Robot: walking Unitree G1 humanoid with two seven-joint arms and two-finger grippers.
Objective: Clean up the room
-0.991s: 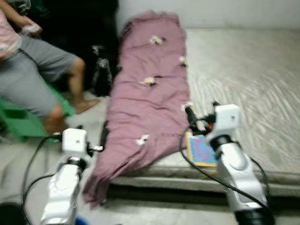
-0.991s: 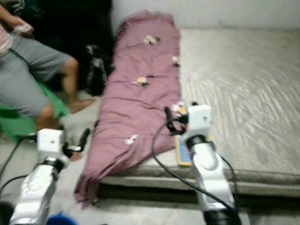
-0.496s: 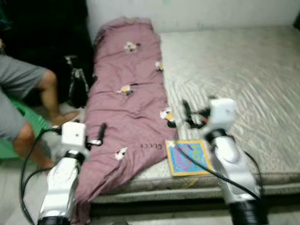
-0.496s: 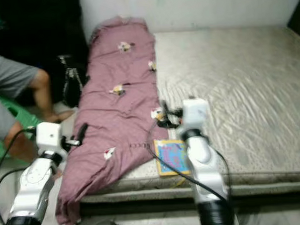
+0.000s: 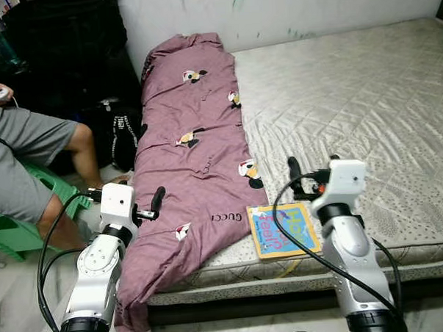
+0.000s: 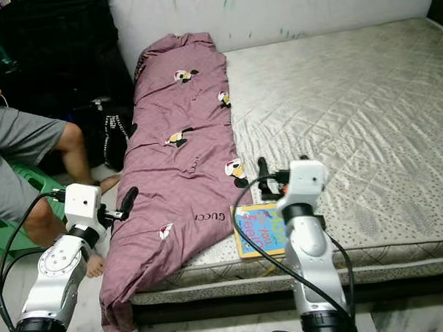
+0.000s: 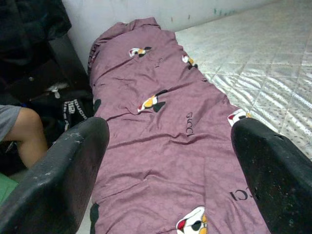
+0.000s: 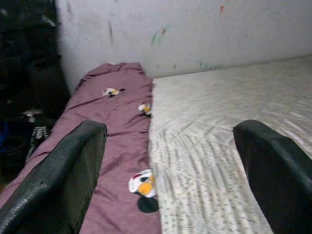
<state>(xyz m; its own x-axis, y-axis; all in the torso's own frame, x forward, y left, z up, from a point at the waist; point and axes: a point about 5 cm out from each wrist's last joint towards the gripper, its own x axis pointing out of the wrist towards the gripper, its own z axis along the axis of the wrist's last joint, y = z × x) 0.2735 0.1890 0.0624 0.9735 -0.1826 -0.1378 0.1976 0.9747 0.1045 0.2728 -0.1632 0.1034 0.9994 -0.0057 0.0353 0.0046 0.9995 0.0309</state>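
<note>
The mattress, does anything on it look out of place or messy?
Yes. A mauve cartoon-print blanket lies bunched in a long strip along the grey quilted mattress's left edge, its lower end sagging off the corner towards the floor. A colourful children's book lies loose near the front edge, beside the blanket.

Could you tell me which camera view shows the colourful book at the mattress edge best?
The left eye view: the book lies whole beside the purple blanket. In the right eye view the right arm covers part of it.
</note>
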